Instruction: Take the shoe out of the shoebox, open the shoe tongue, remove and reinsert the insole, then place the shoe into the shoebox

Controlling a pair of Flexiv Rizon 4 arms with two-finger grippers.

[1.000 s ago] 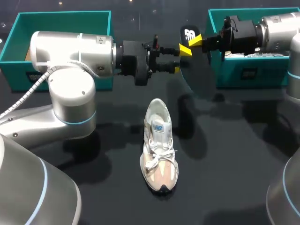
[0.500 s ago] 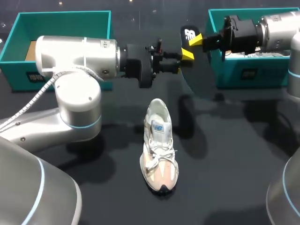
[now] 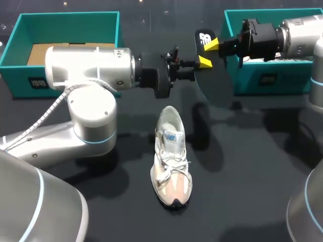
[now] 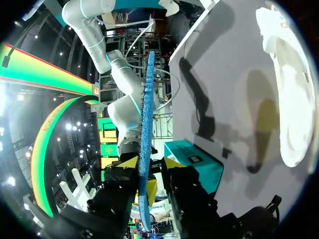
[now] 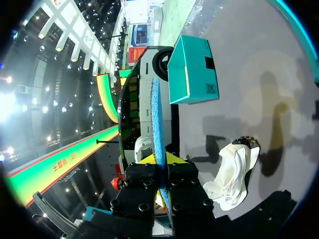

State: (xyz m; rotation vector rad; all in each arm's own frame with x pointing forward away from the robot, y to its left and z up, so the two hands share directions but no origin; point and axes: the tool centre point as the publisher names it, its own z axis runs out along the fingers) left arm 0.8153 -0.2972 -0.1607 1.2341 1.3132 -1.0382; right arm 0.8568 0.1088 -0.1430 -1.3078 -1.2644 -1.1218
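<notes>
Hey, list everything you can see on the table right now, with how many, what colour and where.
shoe: 1, white and beige, lying on the middle of the table, toe toward the near edge
insole: 1, black top, blue underside, held in the air above the table beyond the shoe
shoeboxes: 2, teal, at the far left and far right of the table
cardboard sheet: 1, brown, inside the left shoebox
table: 1, black
right gripper: 1, yellow-tipped, shut on the insole
left gripper: 1, yellow-tipped, shut, insole between its fingers
</notes>
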